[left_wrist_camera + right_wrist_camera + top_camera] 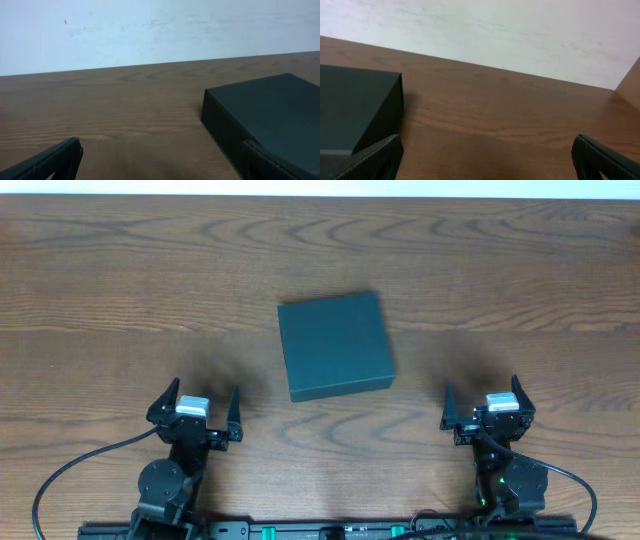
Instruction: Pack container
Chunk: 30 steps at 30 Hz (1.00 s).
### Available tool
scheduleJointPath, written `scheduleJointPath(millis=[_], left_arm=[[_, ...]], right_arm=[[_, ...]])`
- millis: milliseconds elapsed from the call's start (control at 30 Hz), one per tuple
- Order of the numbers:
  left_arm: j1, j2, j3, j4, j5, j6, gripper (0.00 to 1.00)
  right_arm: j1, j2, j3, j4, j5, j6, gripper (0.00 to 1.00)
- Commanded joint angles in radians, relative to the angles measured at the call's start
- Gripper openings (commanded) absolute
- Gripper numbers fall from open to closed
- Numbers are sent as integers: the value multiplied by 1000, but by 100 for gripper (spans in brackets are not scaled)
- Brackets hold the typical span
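My left claw (200, 402) and right claw (483, 395) gape empty at lower frame. The dark teal-grey square cardboard box (335, 345) sits centre-frame between them, slightly skewed, with no clear long axis.

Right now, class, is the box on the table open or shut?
Shut. The container shows one flat, unbroken top from overhead, with nothing raised, and both wrist views show no gap along its top edge.
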Motion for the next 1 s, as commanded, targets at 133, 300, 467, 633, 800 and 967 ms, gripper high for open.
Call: scheduleJointPath(millis=[133,300,467,633,800,967], left_arm=[[-4,-17,-22,-40,9,-16,98],[-4,-17,-22,-40,10,-37,99],[-4,-17,-22,-40,16,-43,98],[-4,-14,-22,-40,16,-43,99],[-4,-14,-22,-40,16,-43,98],[-4,-13,-22,-40,16,-43,99]], right_arm=[[10,-6,-4,-1,7,-11,99],[10,-6,-4,-1,7,-11,99],[10,-6,-4,-1,7,-11,99],[10,-6,-4,-1,7,-11,99],[10,-6,-4,-1,7,-11,99],[10,-6,-4,-1,7,-11,99]])
